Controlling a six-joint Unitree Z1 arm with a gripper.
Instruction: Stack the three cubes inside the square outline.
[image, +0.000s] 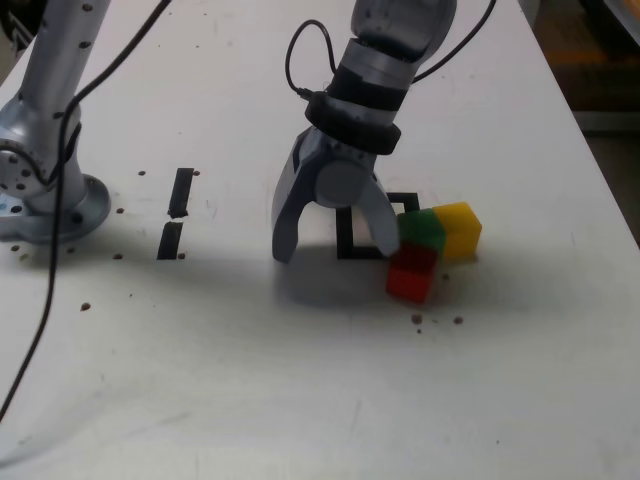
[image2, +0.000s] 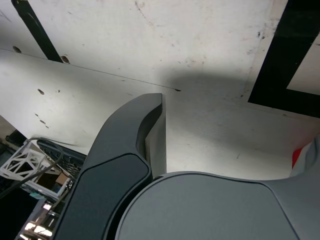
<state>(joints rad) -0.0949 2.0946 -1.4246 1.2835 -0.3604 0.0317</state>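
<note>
The square outline (image: 372, 228) is a flat frame of matte black tape on the white table (image: 300, 400), whose painted surface is scuffed and dotted with small dark holes and specks; in the exterior view the gripper (image: 335, 250) stands in front of it and hides part of its far side and centre. Just beside the outline, on the exterior view's right, the three cubes sit bunched together with their faces touching: the green cube (image: 424, 230) nearest the outline, the yellow cube (image: 459, 230) beyond it, and the red cube (image: 411, 273) in front of the green one. All three are plain, sharp-edged blocks with a dull, smooth finish. The gripper's two curved grey fingers (image: 285, 215) are smooth moulded plastic, spread wide apart and pointing down at the table, gripping nothing; one fingertip ends close against the green and red cubes, though actual contact is hard to judge. Well apart from the outline, on the exterior view's left, lie two short black strips (image: 177, 215) end to end. The wrist view shows mostly white table, with the grey gripper across its lower part; only a corner of the outline (image2: 280, 65) and a sliver of red (image2: 300, 154) show at its edge.
</note>
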